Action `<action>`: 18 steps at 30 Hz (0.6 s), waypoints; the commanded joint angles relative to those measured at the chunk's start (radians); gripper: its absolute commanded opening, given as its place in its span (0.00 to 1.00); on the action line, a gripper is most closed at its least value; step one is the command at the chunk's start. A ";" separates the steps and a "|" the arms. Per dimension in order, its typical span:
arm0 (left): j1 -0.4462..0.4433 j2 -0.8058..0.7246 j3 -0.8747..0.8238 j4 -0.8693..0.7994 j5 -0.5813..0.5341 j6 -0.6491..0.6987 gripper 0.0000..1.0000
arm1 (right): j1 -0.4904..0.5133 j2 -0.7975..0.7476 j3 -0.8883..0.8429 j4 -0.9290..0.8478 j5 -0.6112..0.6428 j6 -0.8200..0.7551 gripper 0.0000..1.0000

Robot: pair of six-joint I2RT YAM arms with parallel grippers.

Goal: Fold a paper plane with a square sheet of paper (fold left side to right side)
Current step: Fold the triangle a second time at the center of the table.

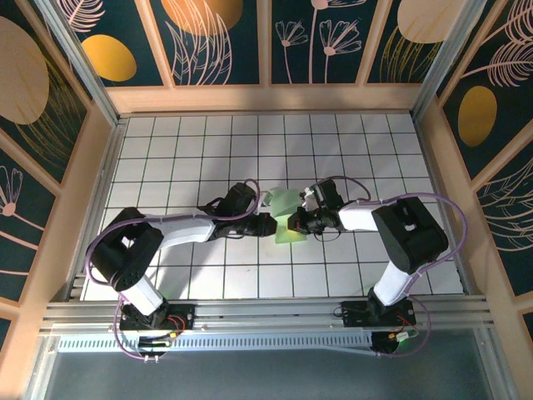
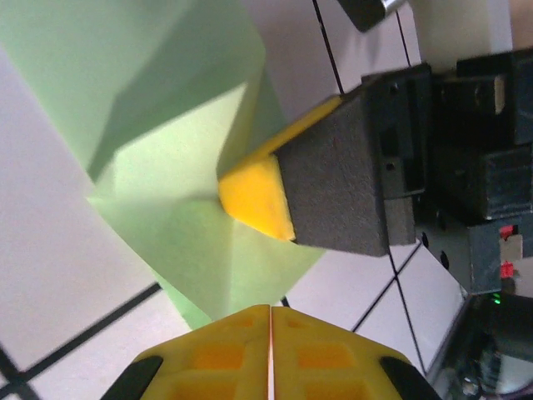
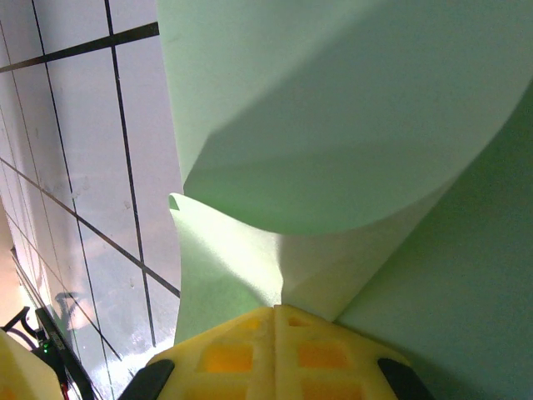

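**Operator:** Top view: where was the paper?

**Legend:** (a) Your square sheet of paper (image 1: pixel 286 206) lay near the middle of the white gridded table (image 1: pixel 208 142). It was bent up out of flat, between your two grippers. The left gripper (image 1: pixel 268 223) met its left edge and the right gripper (image 1: pixel 294 222) met it from the right. The two grippers were just beside each other.

**Operator:** And my left jaws?

**Legend:** (b) Left wrist view. Your left gripper (image 2: pixel 271 315) had its yellow fingers pressed together, with only a hairline seam between them. The sheet (image 2: pixel 158 192) reached with its lower edge to just beside their tips. Whether any paper sat in that seam, you could not tell. Ahead, a yellow fingertip (image 2: pixel 256 198) of the right gripper touched the sheet where a lit flap met a shaded one.

**Operator:** The right?

**Legend:** (c) Right wrist view. Your right gripper (image 3: pixel 279 312) was closed as well. The sheet (image 3: pixel 350 117) narrowed down into the seam between its fingers, so it held the paper. Above the tips the paper curled over in a broad roll, with the gridded table (image 3: pixel 83 167) to the left.
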 commanded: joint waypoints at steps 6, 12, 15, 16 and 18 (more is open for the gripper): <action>-0.030 0.096 0.023 0.100 0.096 -0.043 0.07 | 0.006 0.010 -0.014 -0.034 0.033 -0.012 0.00; -0.039 0.137 0.023 0.101 0.083 -0.036 0.07 | 0.006 0.009 -0.012 -0.043 0.035 -0.016 0.00; -0.039 0.146 0.019 0.094 0.064 -0.032 0.07 | 0.007 0.007 -0.012 -0.045 0.037 -0.018 0.00; -0.039 0.150 0.019 0.089 0.059 -0.029 0.07 | 0.006 0.008 -0.011 -0.045 0.037 -0.017 0.00; -0.039 0.155 0.018 0.085 0.055 -0.027 0.06 | 0.006 0.010 -0.010 -0.046 0.037 -0.019 0.00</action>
